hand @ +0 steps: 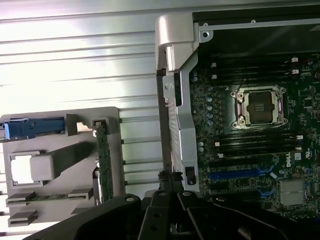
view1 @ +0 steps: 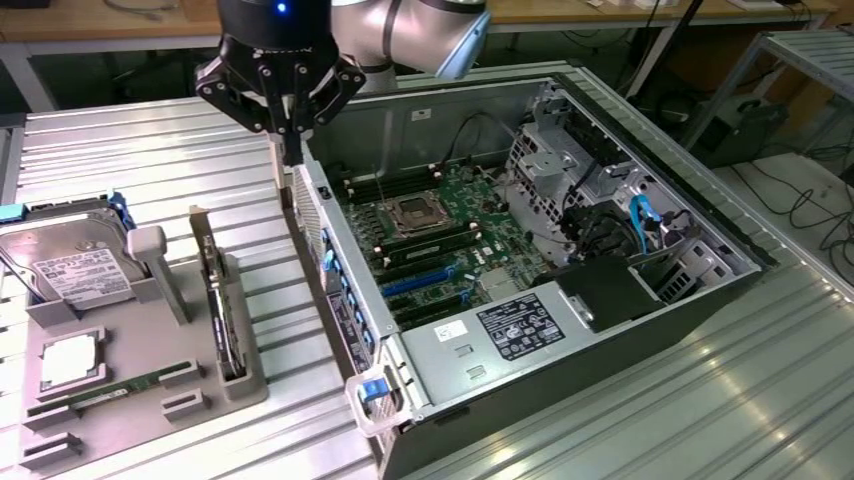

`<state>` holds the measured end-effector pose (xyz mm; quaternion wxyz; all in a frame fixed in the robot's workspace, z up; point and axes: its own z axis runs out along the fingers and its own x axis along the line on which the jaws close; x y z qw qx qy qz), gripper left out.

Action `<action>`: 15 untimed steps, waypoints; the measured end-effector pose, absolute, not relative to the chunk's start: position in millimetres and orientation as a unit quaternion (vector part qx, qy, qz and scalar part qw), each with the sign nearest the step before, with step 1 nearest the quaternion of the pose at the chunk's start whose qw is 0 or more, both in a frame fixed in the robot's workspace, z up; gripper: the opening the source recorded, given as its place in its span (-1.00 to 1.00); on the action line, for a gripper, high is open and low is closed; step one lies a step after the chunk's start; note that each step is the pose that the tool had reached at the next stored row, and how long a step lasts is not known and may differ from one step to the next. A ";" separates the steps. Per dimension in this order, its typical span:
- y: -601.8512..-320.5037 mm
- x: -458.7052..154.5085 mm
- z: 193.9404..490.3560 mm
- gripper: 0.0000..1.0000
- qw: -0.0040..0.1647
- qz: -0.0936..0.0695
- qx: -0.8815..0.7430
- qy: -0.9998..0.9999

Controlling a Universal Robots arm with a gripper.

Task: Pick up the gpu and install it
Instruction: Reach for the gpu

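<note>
The gripper (view1: pixel 284 160) is seen in the upper left of the exterior view, hanging from the arm above the ribbed metal table (view1: pixel 134 150). Its fingers are pressed together and pointed downward, and nothing can be made out between them. The fingertips are placed just beside the far left corner of the open computer case (view1: pixel 400 120), over the gap between the case and the grey holder tray (view1: pixel 147 330).

The gpu (view1: pixel 218 300) is found in that tray, at the lower left of the exterior view, stood on its edge in a slot on the side of the tray nearest the case. It is well apart from the gripper and is not touched by it. In the wrist view its thin edge is seen from above.

A silver hard drive (view1: pixel 74 270) with a white label is propped in the tray at the exterior view's left, and a narrow green memory stick (view1: pixel 114 392) is laid below it. Inside the case the motherboard (view1: pixel 441 230) is exposed, with the processor socket (view1: pixel 411 212) near its middle.
</note>
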<state>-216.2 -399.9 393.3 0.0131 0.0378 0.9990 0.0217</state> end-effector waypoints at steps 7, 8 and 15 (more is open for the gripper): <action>-400.2 -225.4 393.3 -0.79 0.013 0.022 0.038 0.999; -400.3 -226.9 393.3 -0.79 0.013 0.022 0.038 0.999; -403.0 -237.3 393.3 -0.79 0.013 0.022 0.038 0.999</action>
